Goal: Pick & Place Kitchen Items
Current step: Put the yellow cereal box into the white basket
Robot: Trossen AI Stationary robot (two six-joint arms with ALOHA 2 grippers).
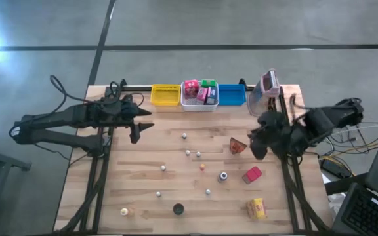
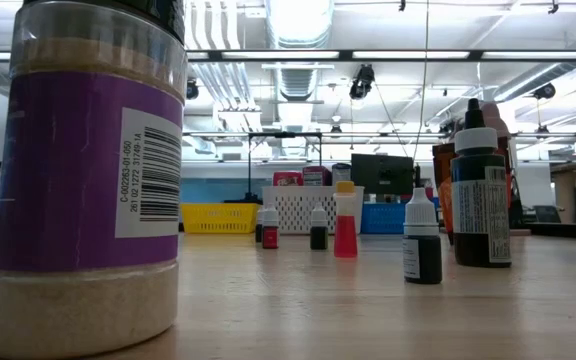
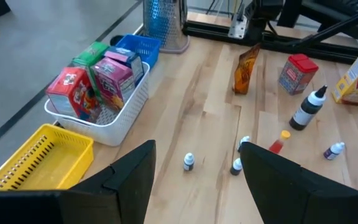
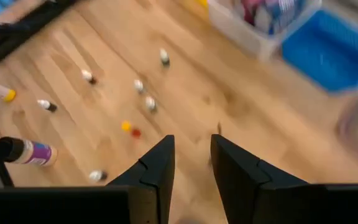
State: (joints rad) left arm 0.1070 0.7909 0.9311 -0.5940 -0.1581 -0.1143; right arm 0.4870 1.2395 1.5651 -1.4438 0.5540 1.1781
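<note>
Bottles mid-table; bins along far edge

I count three bins: yellow, white, blue. Four cartons fill the white one. Ahead of my left gripper lie one brown packet, one red tin, one yellow box, and perhaps ten small bottles.

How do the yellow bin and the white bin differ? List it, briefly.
1. The yellow bin looks empty; the white bin holds several cartons, pink, red and green.
2. The yellow bin's walls look lower than the white bin's.
Shared: both are slotted rectangular bins, side by side at the table's far edge.
</note>
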